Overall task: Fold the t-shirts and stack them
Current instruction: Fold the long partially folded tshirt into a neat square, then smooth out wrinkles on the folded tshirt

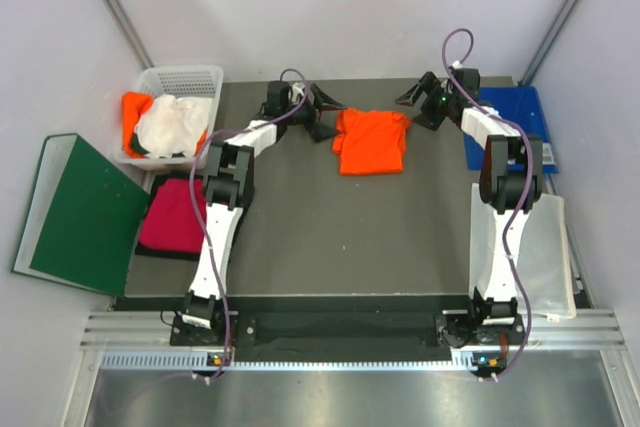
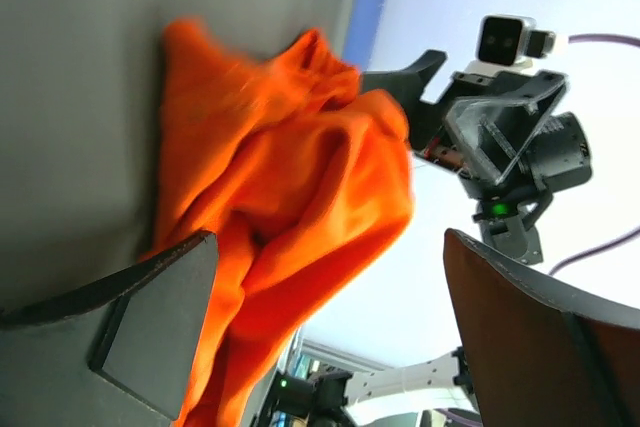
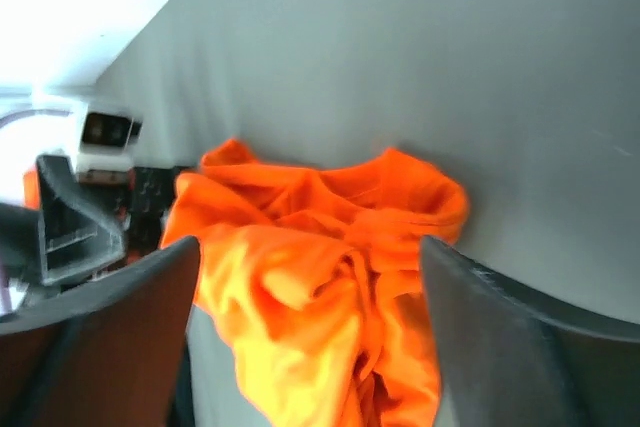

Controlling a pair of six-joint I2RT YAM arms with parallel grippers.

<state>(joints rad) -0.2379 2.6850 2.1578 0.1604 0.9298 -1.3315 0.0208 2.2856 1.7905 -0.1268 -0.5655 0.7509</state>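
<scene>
A bright orange t-shirt lies roughly folded on the dark table at the back middle. My left gripper stands open just left of it, and my right gripper stands open just right of it. In the left wrist view the orange cloth hangs crumpled beside one finger, with the gap wide. In the right wrist view the shirt sits loose between the spread fingers. A magenta-pink t-shirt lies folded on a black one at the table's left edge.
A white basket at the back left holds a white t-shirt and an orange one. A dark green binder lies left of the table. A blue tray sits at the back right, with a clear plastic sheet below it.
</scene>
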